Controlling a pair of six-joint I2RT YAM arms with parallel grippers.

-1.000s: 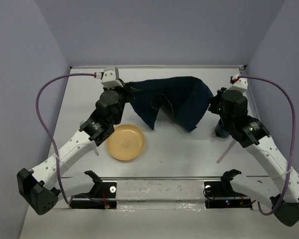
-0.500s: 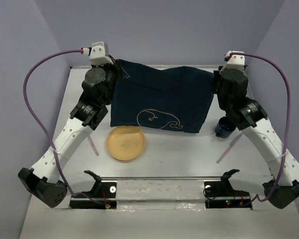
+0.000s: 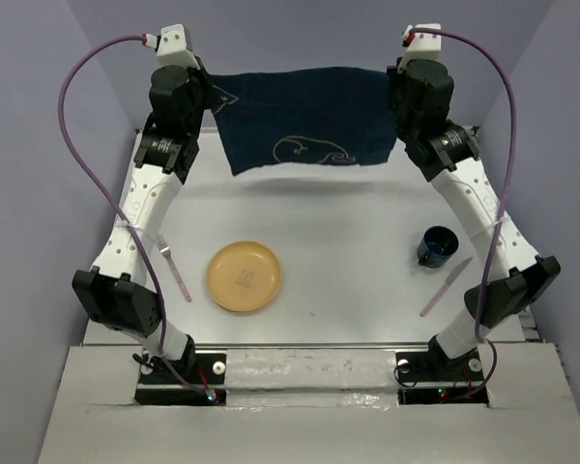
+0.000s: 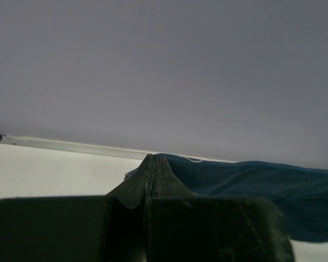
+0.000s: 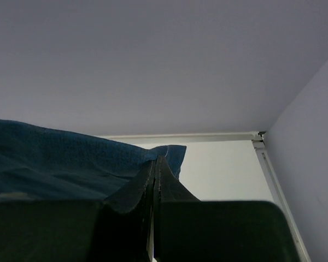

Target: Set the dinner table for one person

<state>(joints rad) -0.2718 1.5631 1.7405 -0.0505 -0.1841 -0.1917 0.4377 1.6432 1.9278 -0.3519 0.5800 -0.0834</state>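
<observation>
The dark blue placemat (image 3: 304, 121) with a whale outline hangs stretched in the air over the far end of the white dinner table (image 3: 319, 232). My left gripper (image 3: 213, 97) is shut on its left top corner; the wrist view shows the cloth (image 4: 251, 185) pinched at the closed jaws (image 4: 153, 159). My right gripper (image 3: 391, 92) is shut on its right top corner, where the cloth (image 5: 54, 158) is pinched at the closed jaws (image 5: 156, 161). A yellow plate (image 3: 245, 276), a pink fork (image 3: 174, 268), a dark blue cup (image 3: 436, 246) and a pink knife (image 3: 446, 286) lie on the table.
Pale lavender walls (image 3: 300, 48) border the table on three sides. Both arms reach high toward the back wall. The arm bases and a metal rail (image 3: 309, 372) sit at the near edge.
Both grippers have lifted the placemat up and moved it toward the back wall, spreading it flat between them. The arms have straightened. The plate, cup, fork and knife have not moved.
</observation>
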